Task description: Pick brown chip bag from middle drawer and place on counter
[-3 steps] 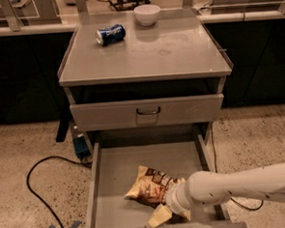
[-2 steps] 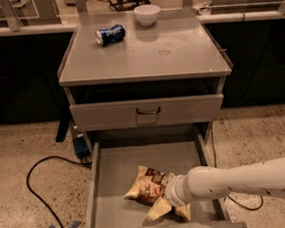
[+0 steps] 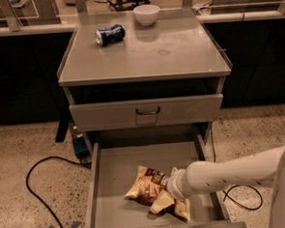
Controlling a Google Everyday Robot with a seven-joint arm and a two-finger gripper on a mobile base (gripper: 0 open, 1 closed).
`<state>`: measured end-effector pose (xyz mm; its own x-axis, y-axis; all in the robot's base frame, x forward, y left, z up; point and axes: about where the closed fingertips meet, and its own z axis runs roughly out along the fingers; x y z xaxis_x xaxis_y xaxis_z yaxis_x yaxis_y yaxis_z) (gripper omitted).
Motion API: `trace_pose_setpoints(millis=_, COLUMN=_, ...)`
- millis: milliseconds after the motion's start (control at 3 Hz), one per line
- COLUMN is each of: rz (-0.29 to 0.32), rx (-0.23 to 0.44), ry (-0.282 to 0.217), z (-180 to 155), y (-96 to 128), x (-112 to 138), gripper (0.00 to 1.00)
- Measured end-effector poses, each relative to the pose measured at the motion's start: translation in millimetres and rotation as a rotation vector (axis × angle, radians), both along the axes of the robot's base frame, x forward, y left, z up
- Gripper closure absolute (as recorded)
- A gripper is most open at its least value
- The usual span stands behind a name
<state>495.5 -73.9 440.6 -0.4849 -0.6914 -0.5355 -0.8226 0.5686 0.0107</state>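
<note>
The brown chip bag lies crinkled on the floor of the open middle drawer, right of centre. My gripper reaches in from the right on a white arm, low over the drawer. It is open, with its pale fingers spread at the bag's lower right end and touching or nearly touching it. The grey counter tops the cabinet above.
A dented blue soda can and a white bowl sit at the back of the counter. The upper drawer front with its dark handle is closed. A black cable loops on the speckled floor at the left.
My gripper has moved slightly back inside the drawer, still at the bag's lower right end. The bag has not moved.
</note>
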Motion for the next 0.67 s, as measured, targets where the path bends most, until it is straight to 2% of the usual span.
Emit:
trace_pose_setpoints(millis=333, rz=-0.019, rx=-0.019, ry=0.039, z=-29, y=-18, x=16, gripper=0.00)
trace_pose_setpoints(millis=667, rz=-0.038, rx=-0.020, ry=0.109, z=-67, y=-29, x=23, gripper=0.00)
